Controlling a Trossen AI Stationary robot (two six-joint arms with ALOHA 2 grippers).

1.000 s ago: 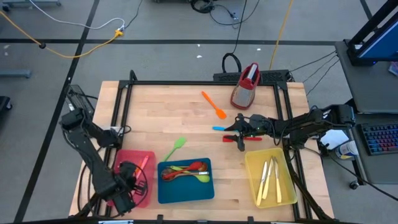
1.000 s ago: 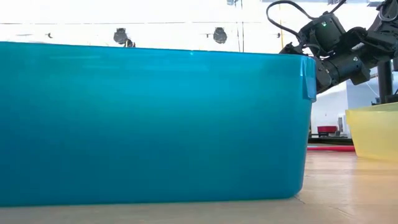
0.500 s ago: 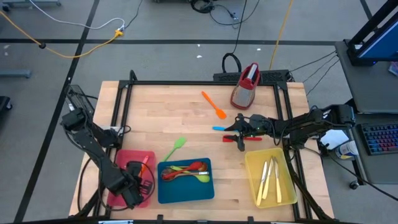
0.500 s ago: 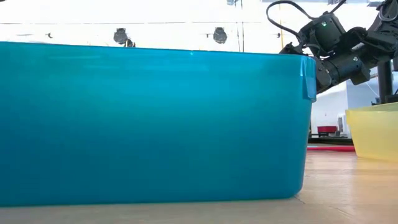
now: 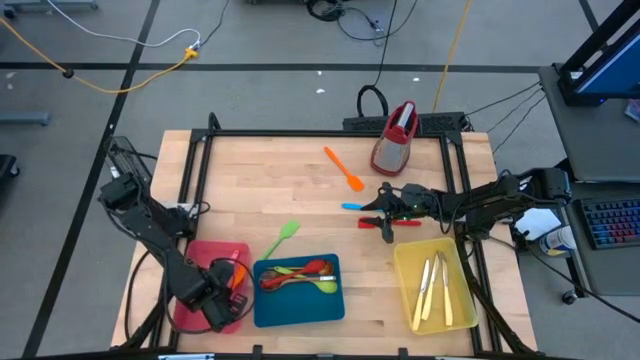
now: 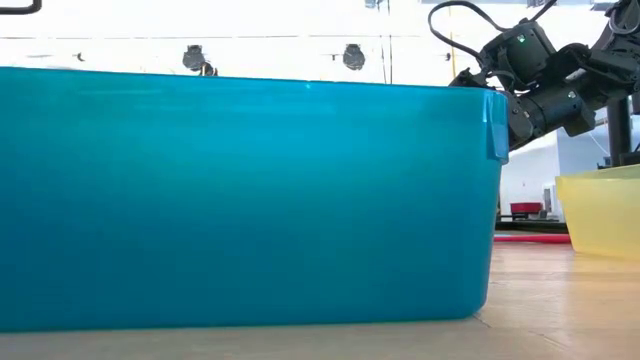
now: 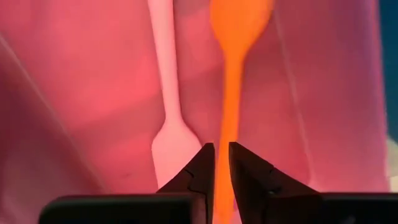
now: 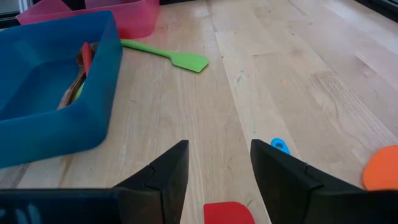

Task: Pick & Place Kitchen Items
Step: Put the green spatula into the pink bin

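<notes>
Wooden table (image 5: 300, 190) | left gripper (image 7: 221, 163) in red tray (image 5: 205, 257): jaws narrowly parted astride orange spatula (image 7: 234, 93) handle, lengthwise | right gripper (image 8: 219, 168) open over red spatula (image 8: 227, 213), empty

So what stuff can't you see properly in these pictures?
- Low view: the blue tray fills the picture and hides most of the table.
- Left wrist view: the orange spatula runs off the edge; the left gripper straddles it, grip unclear.
- Right wrist view: the red spatula is cut off below the open right gripper.
</notes>
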